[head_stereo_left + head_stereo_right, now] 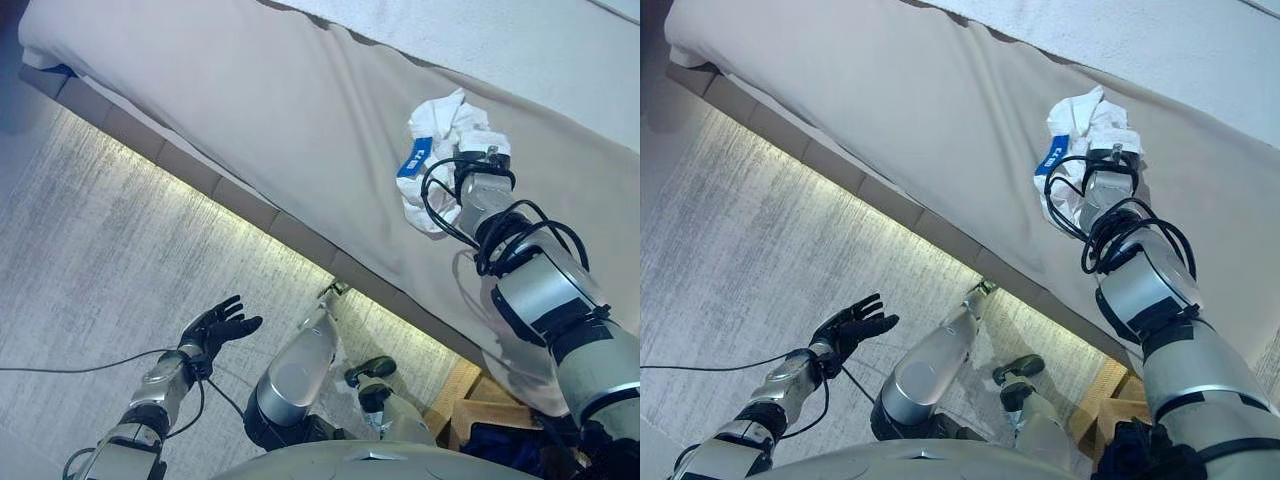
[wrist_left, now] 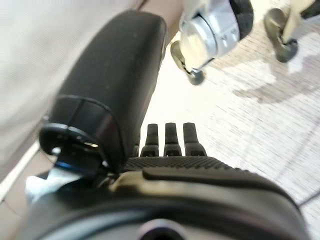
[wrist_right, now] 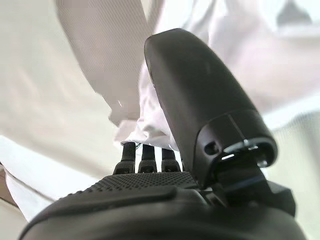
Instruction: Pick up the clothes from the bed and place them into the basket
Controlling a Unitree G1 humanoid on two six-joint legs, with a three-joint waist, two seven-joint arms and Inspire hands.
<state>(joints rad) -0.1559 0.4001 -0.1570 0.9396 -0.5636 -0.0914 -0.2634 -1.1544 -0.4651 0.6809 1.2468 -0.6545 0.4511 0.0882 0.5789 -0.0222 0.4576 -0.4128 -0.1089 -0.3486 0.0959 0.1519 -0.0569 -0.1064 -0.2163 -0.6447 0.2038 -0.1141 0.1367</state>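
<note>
Head pair downward onto bed; wrist cameras close along fingers.

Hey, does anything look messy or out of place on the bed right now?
Only the white garment, crumpled in a heap on the beige bedspread. The right hand is at it; nothing looks spilled or damaged.

Bed: covered by a beige sheet, wrinkled, running diagonally across the head views; a lighter textured cover lies along its far side. Bed base: padded, segmented panels beneath the sheet's edge. Light strip: warm glow along the base's underside, brightening the floor beside it. Floor: grey, streaked, carpet-like surface. Wooden piece: light wood, near the bed's lower right edge.
</note>
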